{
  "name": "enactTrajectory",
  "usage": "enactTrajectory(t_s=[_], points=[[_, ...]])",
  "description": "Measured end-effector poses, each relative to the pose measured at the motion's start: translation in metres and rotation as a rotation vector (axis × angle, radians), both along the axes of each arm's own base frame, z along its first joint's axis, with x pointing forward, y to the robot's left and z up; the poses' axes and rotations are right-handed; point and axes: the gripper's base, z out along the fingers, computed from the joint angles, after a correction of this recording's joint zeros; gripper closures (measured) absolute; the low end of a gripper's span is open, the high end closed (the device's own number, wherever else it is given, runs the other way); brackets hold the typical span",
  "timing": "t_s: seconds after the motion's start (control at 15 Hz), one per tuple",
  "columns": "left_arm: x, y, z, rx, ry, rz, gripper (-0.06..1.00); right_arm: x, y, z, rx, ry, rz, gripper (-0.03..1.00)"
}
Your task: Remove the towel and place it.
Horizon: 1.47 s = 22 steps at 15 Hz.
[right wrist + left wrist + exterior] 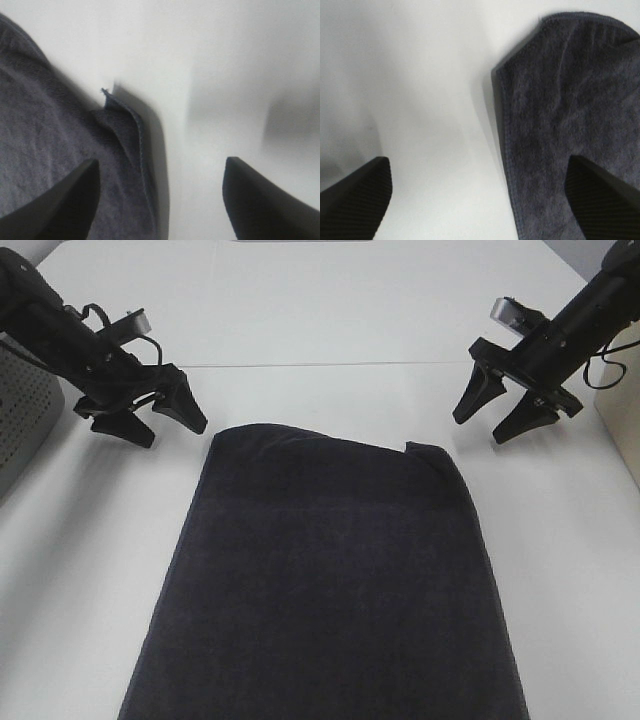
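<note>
The dark charcoal towel (330, 580) lies flat on the white table, stretching from mid-table to the near edge. Its far right corner is slightly folded up. My left gripper (165, 418) hovers open just beyond the towel's far left corner, nothing between its fingers. My right gripper (497, 412) hangs open a little beyond and right of the far right corner, also empty. The left wrist view shows the towel's (565, 125) hemmed corner ahead of the fingers. In the right wrist view the towel's (55, 150) curled corner sits beside one finger (60, 205).
A grey perforated basket (20, 420) stands at the left edge of the table. A light tan object (625, 430) sits at the right edge. A seam (330, 364) crosses the white table behind both grippers.
</note>
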Motion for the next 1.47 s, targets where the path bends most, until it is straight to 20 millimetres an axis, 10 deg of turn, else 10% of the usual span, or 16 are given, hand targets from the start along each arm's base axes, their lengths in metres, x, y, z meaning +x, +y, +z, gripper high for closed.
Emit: enactTrajectory(t_s=[0.33,0.87,1.47], points=[[0.017,-0.007,-0.015,-0.084,0.014,0.002,0.06,0.003,0.005,-0.036,0.066,0.057,0.002,0.29],[0.018,-0.012,-0.019,-0.127,0.035,0.003,0.06,0.004,0.007,-0.039,0.086,0.068,0.001,0.29],[0.006,-0.098,-0.027,-0.139,0.009,-0.097,0.09,-0.009,0.086,-0.04,-0.07,0.075,0.225,0.41]])
